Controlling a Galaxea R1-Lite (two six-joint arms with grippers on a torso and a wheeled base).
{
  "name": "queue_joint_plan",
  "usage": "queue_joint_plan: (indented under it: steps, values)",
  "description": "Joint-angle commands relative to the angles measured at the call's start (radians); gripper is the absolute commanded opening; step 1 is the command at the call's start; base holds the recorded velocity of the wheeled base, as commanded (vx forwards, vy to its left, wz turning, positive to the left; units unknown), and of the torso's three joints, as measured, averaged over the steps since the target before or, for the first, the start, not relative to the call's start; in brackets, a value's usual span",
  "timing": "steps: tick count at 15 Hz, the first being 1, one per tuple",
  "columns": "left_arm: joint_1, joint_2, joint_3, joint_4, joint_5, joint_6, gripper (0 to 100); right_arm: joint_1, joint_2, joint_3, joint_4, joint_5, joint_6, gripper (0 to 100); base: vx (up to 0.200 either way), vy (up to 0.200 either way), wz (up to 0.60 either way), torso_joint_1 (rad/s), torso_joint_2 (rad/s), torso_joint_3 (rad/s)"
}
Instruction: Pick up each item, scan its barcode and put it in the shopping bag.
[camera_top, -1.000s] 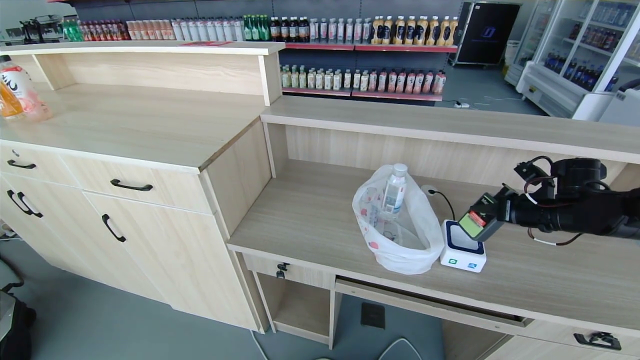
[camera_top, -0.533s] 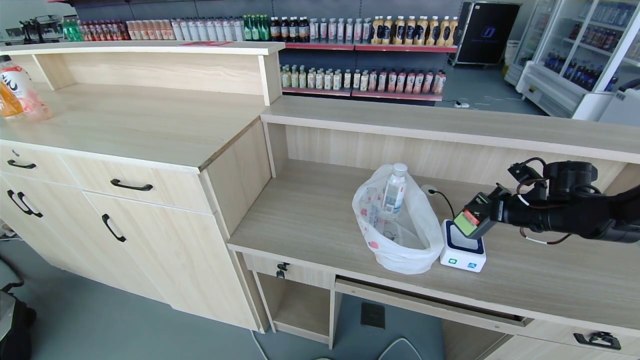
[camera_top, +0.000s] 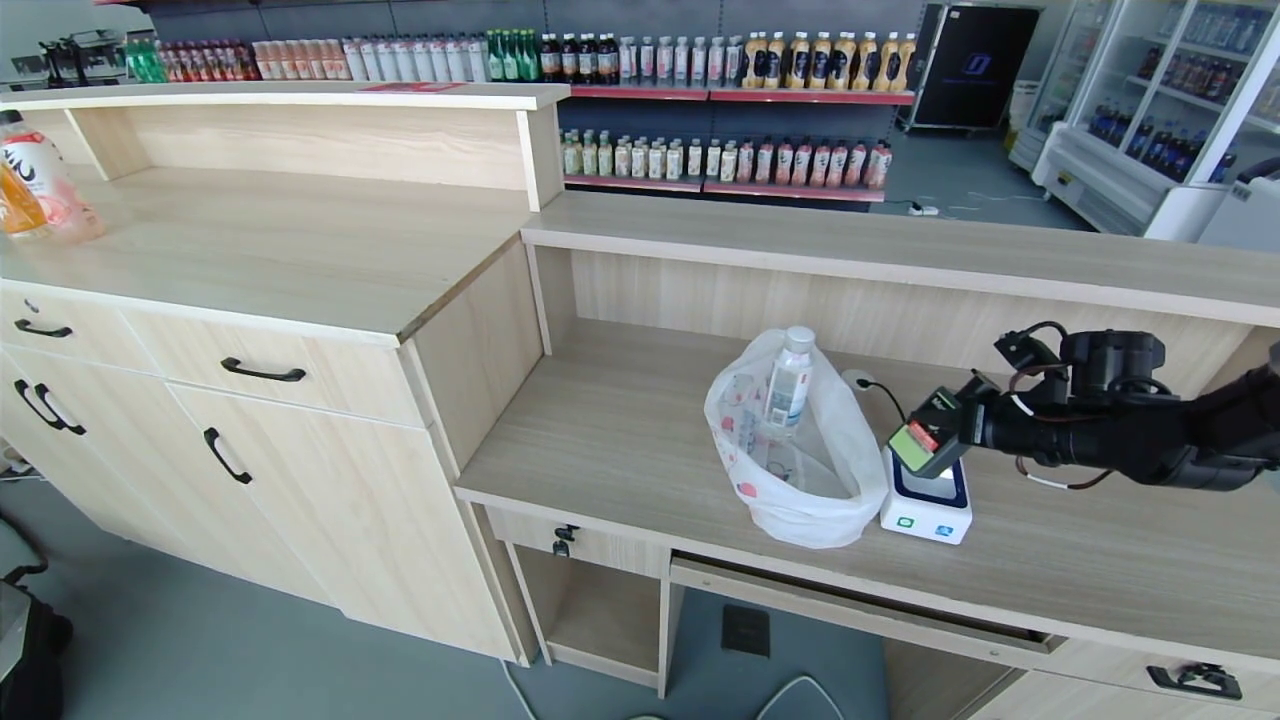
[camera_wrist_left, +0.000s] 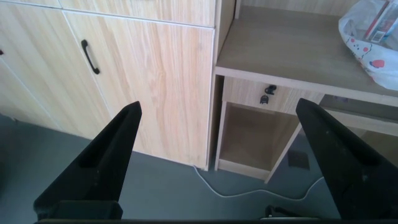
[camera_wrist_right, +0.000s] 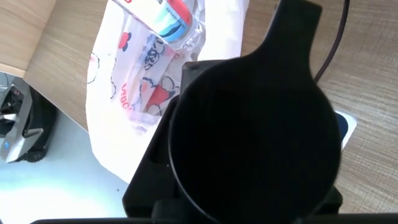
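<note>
1. Wooden checkout counter (camera_top: 620, 430): a low desk surface on the robot's right side and a raised top (camera_top: 280, 250) on its left. Cabinet doors and drawers with black handles sit under the raised part.
2. Drinks shelves (camera_top: 700, 60) run along the rear wall behind the counter.
3. Shopping bag (camera_top: 800, 480): thin white plastic with red print. It stands open on the low desk, touching the scanner's left flank. The right wrist view shows its crumpled wall (camera_wrist_right: 124, 93).
4. Left gripper (camera_wrist_left: 217, 106): fingers spread wide with nothing between them. It hangs off the counter's front, over the grey floor, facing the cabinet doors.
5. Right gripper (camera_top: 955, 425): pinching a small pack, with the arm stretched level above the low desk.
6. Juice bottle (camera_top: 35, 180): orange contents, standing on the raised top at its far left edge, well apart from the bag.
7. Water bottle (camera_top: 790, 385): clear, standing inside the shopping bag against its rear wall, with the cap above the rim. Its label end (camera_wrist_right: 165, 15) also shows in the right wrist view.
8. Scanner (camera_top: 935, 515): a white box with a dark top window, resting on the low desk.
9. Small pack (camera_top: 918, 445): dark with a green and red face, held tilted just above the scanner's window, near the bag-side edge.
10. Black cable (camera_top: 890, 400): runs along the desk behind the scanner.
</note>
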Motion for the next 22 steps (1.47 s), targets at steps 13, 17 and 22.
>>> queue_joint_plan:
  steps: [13, 17, 22]
  values:
    - [0.0, 0.002, 0.0, 0.0, 0.0, 0.0, 100, 0.034, 0.053, -0.015, -0.076, -0.012, 0.048, 0, 0.0, 0.0, 0.0, 0.0, 0.0, 0.0]
    - [0.0, 0.002, 0.0, 0.0, 0.0, 0.0, 100, 0.044, 0.056, -0.024, -0.076, -0.012, 0.048, 0, 0.0, 0.0, 0.0, 0.0, 0.0, 0.0]
    - [0.0, 0.002, 0.0, 0.0, 0.0, 0.0, 100, 0.042, 0.047, -0.029, -0.078, -0.013, 0.048, 0, 0.0, 0.0, 0.0, 0.0, 0.0, 0.0]
